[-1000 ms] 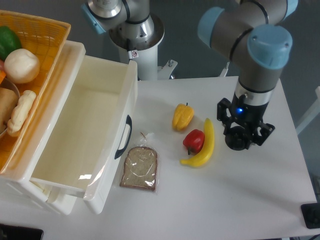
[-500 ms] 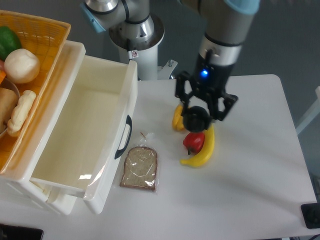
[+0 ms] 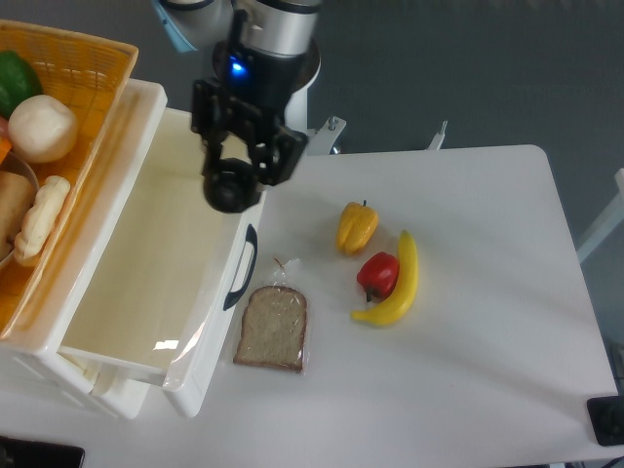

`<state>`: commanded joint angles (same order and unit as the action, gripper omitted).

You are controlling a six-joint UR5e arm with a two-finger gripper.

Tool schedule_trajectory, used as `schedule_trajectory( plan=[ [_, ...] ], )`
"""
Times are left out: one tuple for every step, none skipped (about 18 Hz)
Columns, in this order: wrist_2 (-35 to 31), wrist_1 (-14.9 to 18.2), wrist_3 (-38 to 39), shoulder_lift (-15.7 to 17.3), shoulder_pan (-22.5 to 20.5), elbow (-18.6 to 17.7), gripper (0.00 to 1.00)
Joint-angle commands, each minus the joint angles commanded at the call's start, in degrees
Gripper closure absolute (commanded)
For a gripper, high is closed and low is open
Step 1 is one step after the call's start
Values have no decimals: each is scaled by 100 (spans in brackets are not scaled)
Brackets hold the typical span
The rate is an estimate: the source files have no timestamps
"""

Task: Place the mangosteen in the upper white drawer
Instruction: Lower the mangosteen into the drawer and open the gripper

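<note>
The mangosteen (image 3: 230, 189), a near-black round fruit, is held clamped between the fingers of the gripper (image 3: 232, 187), which is positioned above the right front edge of the upper white drawer (image 3: 127, 322), by its black curved handle (image 3: 241, 267). On the white table (image 3: 468, 370) a bagged slice of bread (image 3: 274, 328), a yellow pepper (image 3: 357, 226), a red pepper (image 3: 378, 275) and a banana (image 3: 397, 286) are laid out, the red pepper touching the banana. An orange wicker basket (image 3: 97, 88) holding food items is seen on the cabinet behind the drawer.
</note>
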<state>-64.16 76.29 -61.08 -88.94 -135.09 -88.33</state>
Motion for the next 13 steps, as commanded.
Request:
schedule_trajectory(
  plan=[
    [-9, -17, -9, -9, 18, -17, 100],
    [-9, -18, -87, -44, 18, -44, 100],
    [-17, -18, -201, -88, 27, -53, 100],
    [-26, -18, -254, -114, 27, -61, 100],
    [-35, -18, -290, -158, 27, -70, 100],
    [-35, -26, -325, -211, 27, -88, 100],
    [-35, -26, -404, -255, 36, -105, 100],
    [-44, -26, -465, -316, 36, -123, 100],
    [-44, -26, -527, -386, 53, -123, 99],
    [-53, -26, -588, -439, 106, -132, 98],
    [-61, -18, -606, -501, 184, -132, 97],
    [-70, -18, -607, -545, 246, -141, 96],
    [-70, -18, -607, -571, 290, -141, 96]
  ],
)
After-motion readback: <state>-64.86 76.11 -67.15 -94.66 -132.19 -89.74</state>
